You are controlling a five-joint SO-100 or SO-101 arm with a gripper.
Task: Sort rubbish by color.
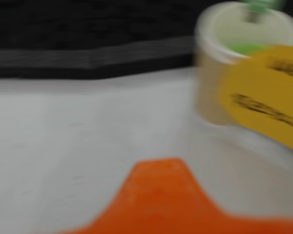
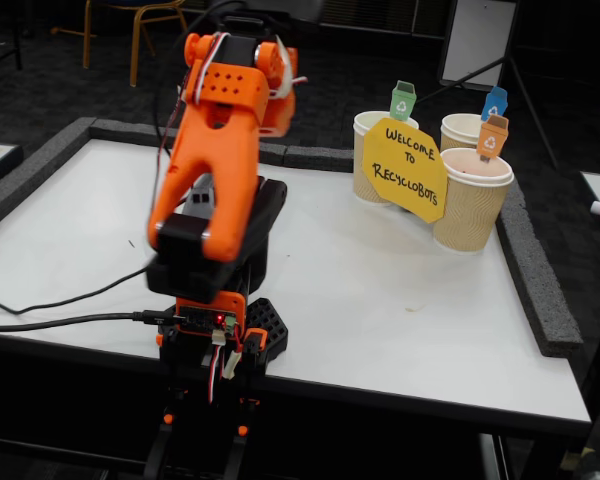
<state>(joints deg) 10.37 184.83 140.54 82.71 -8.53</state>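
Orange plastic fills the bottom of the blurred wrist view: that is the claw (image 1: 161,195), showing only one wedge-shaped finger, so I cannot tell whether it is released or clenched. Nothing is visible in its grip. In the fixed view the arm (image 2: 215,170) is folded up over its base with the wrist end at the top, and the claw itself is not clearly made out there.

Ahead of the claw and to its right in the wrist view stands a tan paper cup (image 1: 234,58), its open mouth up. Inside it, low against the near wall, lies a bright green patch (image 1: 245,48), which is probably the green rubbish, already resting in the cup under the green bin tag (image 1: 258,6). It is too smeared to give a long axis or heading; it reads as a rounded lump with no clear direction.

A yellow welcome sign (image 2: 407,167) leans across the fronts of the cups, likely just a label for the sorting station. Three cups are clustered at the far right of the desk (image 2: 380,290), each with a coloured tag, green (image 2: 403,100), blue (image 2: 494,101) and orange (image 2: 492,136), so each colour has one home. No orange or blue rubbish shows on the desk in either view; whether any sits in the other cups is hidden.
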